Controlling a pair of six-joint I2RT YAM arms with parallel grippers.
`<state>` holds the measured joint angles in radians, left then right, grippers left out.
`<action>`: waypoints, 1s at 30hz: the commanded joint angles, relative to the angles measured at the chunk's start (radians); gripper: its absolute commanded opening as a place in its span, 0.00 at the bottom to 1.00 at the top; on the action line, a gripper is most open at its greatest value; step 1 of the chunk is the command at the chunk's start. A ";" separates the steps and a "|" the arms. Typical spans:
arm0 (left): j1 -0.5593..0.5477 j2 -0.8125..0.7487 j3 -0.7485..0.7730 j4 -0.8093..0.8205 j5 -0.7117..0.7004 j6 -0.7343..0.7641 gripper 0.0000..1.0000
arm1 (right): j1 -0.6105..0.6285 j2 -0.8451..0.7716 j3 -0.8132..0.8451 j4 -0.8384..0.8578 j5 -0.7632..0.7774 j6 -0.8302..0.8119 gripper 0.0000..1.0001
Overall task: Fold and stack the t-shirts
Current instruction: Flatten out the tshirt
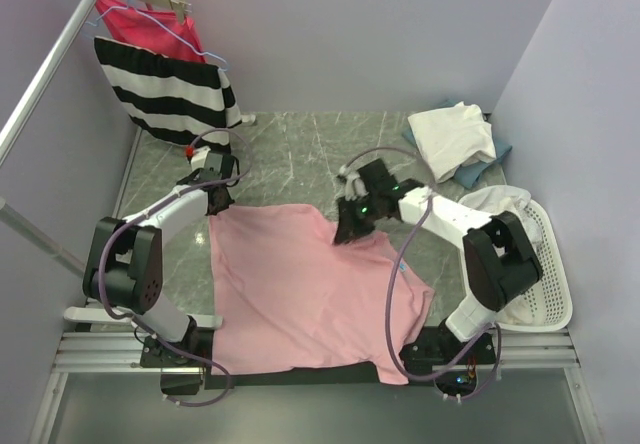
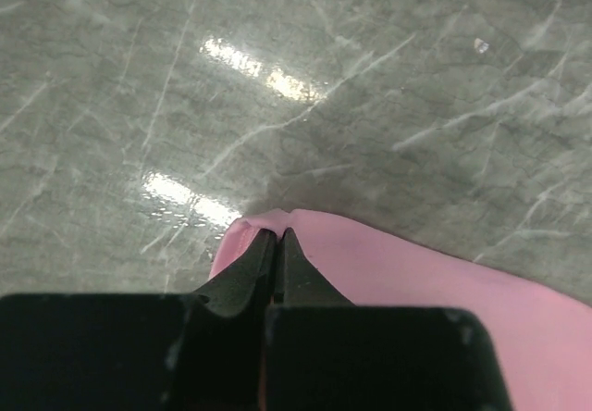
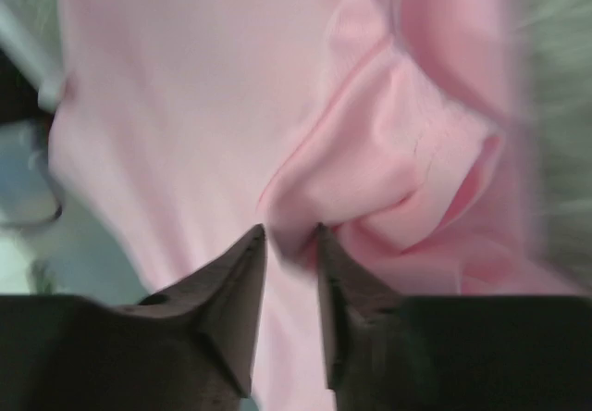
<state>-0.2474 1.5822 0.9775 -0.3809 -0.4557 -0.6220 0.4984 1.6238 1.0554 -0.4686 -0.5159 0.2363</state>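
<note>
Here's the pink t-shirt (image 1: 300, 284), spread wide across the middle of the grey marbled bench (image 1: 300, 154), its near hem reaching right down to the arm bases. Over on the left, the left gripper (image 1: 216, 202) is down at the shirt's far left corner. From its wrist view the black fingers (image 2: 245, 277) are pressed tight together, with the pink edge pinched between the tips. That's a firm hold on the corner, low over the bench.

Across to the right, the right gripper (image 1: 346, 232) sits at the far right part of the same shirt, where the cloth rises into a small peak. Up close its fingers (image 3: 231, 291) stand only a narrow gap apart, with a rumpled ridge of pink fabric right at the tips. The view is blurred, and I can't tell whether that ridge is actually gripped or just lying against the tips.

At the back right corner of the bench lie the cream-white t-shirts (image 1: 452, 136), bunched on top of a blue t-shirt (image 1: 497, 154), well apart from the pink one. Just beside the right arm stands a white basket (image 1: 555, 264) with white cloth (image 1: 495, 202) over its far rim. At the back left, a black-and-white striped garment (image 1: 170, 89) hangs with a magenta garment (image 1: 150, 24) above it.
</note>
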 commanded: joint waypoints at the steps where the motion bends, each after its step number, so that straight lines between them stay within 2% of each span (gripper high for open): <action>1: 0.007 0.022 0.042 0.048 0.037 0.007 0.01 | 0.088 -0.059 -0.103 -0.051 -0.245 0.001 0.41; 3: 0.014 0.047 0.062 0.039 0.038 0.024 0.01 | 0.095 -0.094 -0.109 -0.082 -0.140 0.032 0.50; 4: 0.016 0.071 0.079 0.039 0.049 0.030 0.01 | 0.095 -0.135 -0.103 -0.093 -0.092 0.038 0.60; 5: 0.017 0.079 0.085 0.040 0.057 0.037 0.01 | 0.089 -0.156 -0.089 -0.120 0.077 0.047 0.63; 7: 0.020 0.091 0.087 0.057 0.080 0.042 0.01 | 0.081 -0.206 -0.051 -0.120 0.207 0.072 0.73; 10: 0.023 0.090 0.078 0.079 0.114 0.044 0.01 | 0.054 -0.213 -0.012 -0.091 0.313 0.086 0.74; 15: 0.031 0.093 0.063 0.102 0.152 0.048 0.01 | 0.031 -0.099 0.063 -0.064 0.332 0.061 0.74; 19: 0.031 0.099 0.061 0.102 0.160 0.050 0.01 | 0.031 -0.021 0.078 -0.039 0.230 0.041 0.73; 30: 0.037 0.096 0.052 0.102 0.163 0.051 0.01 | 0.034 -0.034 0.031 -0.010 0.054 -0.002 0.72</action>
<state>-0.2169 1.6802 1.0290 -0.3111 -0.3103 -0.5869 0.5285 1.6348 1.1042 -0.5076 -0.3801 0.2668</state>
